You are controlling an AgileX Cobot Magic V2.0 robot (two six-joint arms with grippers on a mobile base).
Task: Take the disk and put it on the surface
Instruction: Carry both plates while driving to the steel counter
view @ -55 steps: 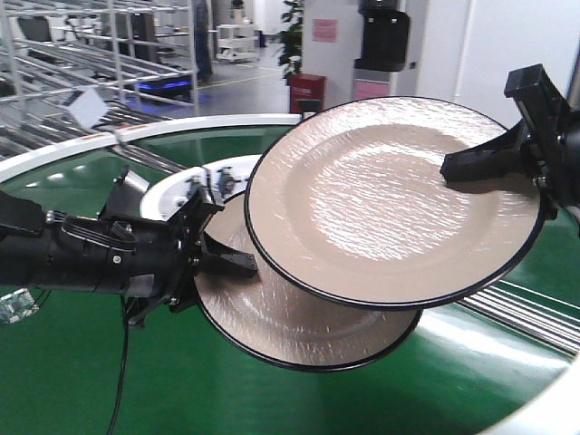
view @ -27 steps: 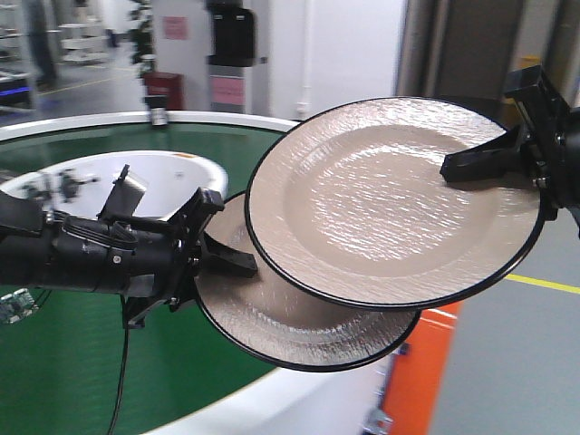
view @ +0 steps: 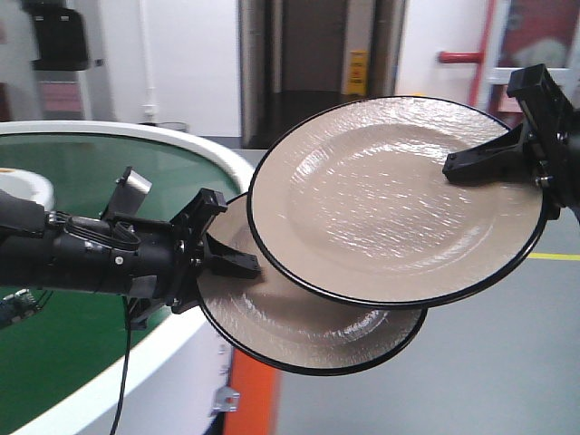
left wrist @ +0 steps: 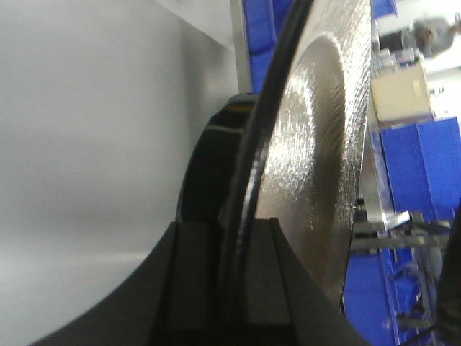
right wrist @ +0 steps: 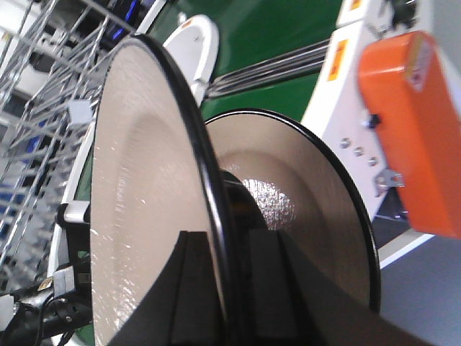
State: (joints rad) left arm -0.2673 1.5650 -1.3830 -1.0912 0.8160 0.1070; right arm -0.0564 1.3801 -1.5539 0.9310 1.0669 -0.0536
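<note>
Two disks in the air, one per arm.
The left gripper point(view: 245, 267) pinches the lower disk point(view: 299, 335) by its rim; the right gripper point(view: 453, 169) clamps the upper disk point(view: 390, 208), which overlaps it. The wrist views show each rim edge-on between the jaws. The green belt point(view: 82, 163) lies behind.

The upper disk point(view: 399, 199) filled the centre-right of the frame, its right edge pinched by the right gripper point(view: 480, 168), overlapping the lower disk point(view: 299, 331) beneath, whose left edge sat in the left gripper point(view: 231, 258), with the conveyor belt point(view: 63, 362) at lower left.
</note>
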